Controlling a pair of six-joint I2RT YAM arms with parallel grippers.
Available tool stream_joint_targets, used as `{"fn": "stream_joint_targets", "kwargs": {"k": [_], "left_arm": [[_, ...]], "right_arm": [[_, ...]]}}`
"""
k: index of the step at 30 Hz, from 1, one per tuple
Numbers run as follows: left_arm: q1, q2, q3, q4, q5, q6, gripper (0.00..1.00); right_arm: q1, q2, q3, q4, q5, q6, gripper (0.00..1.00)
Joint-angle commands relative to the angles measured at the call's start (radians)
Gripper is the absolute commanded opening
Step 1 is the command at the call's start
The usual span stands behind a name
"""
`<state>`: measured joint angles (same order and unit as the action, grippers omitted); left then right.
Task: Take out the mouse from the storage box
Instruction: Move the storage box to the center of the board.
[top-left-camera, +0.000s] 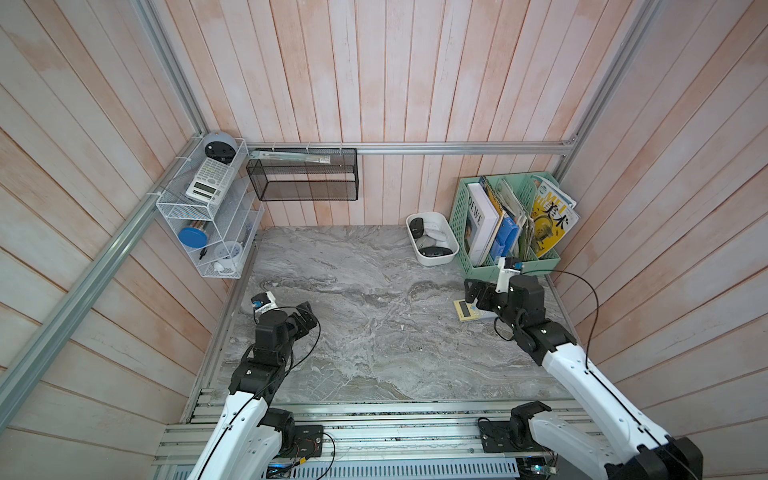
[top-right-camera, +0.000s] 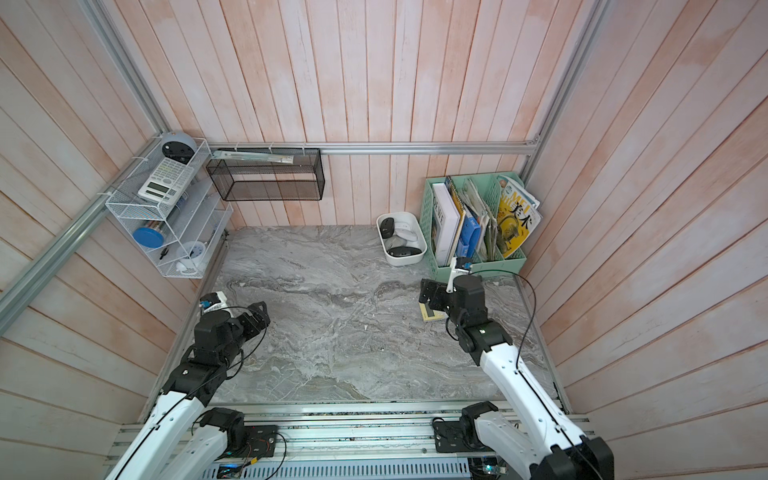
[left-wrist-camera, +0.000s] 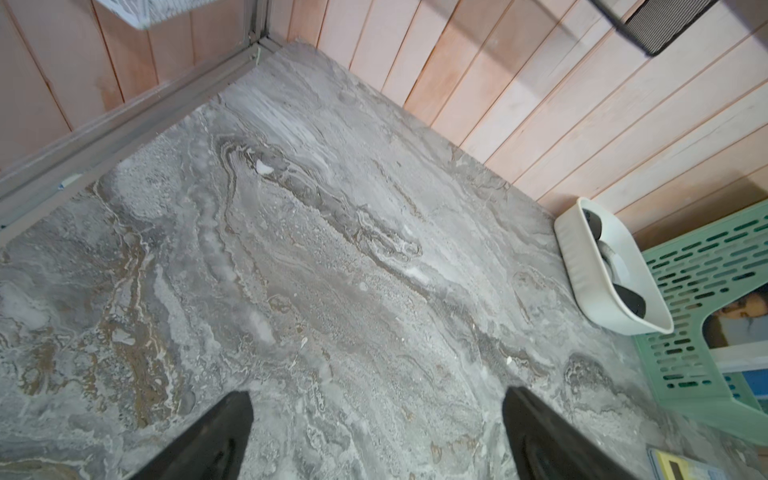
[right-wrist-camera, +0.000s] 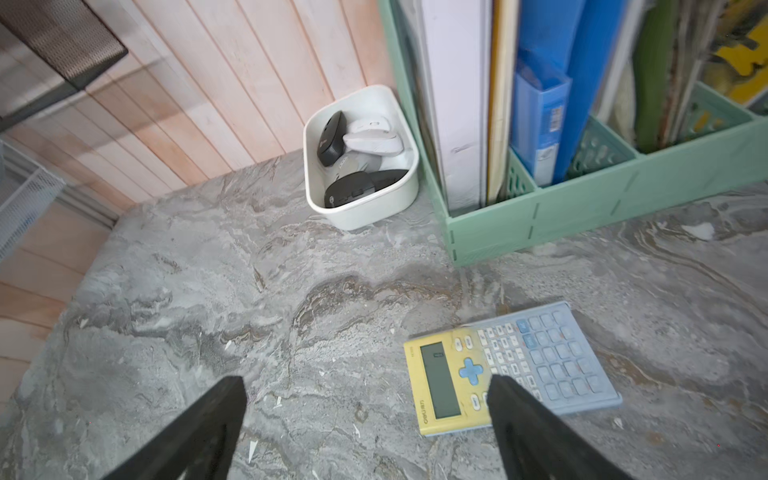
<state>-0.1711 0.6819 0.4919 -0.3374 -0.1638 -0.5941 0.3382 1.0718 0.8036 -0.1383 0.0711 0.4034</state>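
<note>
The storage box (top-left-camera: 437, 259) stood at the back of the surface (top-left-camera: 374, 324), with mice (right-wrist-camera: 360, 188) inside. The left hand (top-left-camera: 309, 318) and the right hand (top-left-camera: 473, 293) were spread, holding nothing.

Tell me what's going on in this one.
Nothing is handled yet. The left pincer and right pincer both hang open and empty over the marble table. The storage box sits at the back beside the green file holder, with several black and pale mice inside. The right pincer is nearer it, by a calculator.
</note>
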Motion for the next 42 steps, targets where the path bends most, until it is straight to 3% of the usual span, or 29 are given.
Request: {"fn": "stream_joint_targets", "kwargs": {"k": [1,8,16,26,34,42], "left_arm": [[0.004,0.019,-0.044,0.047,0.056,0.017,1.00],[0.001,-0.005,-0.045,0.026,0.035,0.022,1.00],[-0.002,-0.007,-0.047,0.031,0.022,0.022,1.00],[-0.006,0.018,-0.043,0.042,0.034,0.022,1.00],[-0.005,0.034,-0.043,0.051,0.042,0.023,1.00],[-0.005,0.039,-0.042,0.052,0.044,0.022,1.00]], "right_arm": [[0.045,0.158,0.133,-0.033,0.090,-0.064,0.97],[0.068,0.540,0.446,-0.080,0.071,-0.079,0.96],[0.082,0.891,0.826,-0.235,0.025,-0.097,0.87],[0.090,1.210,1.246,-0.449,-0.023,-0.142,0.73],[0.090,1.401,1.544,-0.615,-0.004,-0.178,0.67],[0.091,1.523,1.725,-0.715,-0.001,-0.196,0.57]]}}
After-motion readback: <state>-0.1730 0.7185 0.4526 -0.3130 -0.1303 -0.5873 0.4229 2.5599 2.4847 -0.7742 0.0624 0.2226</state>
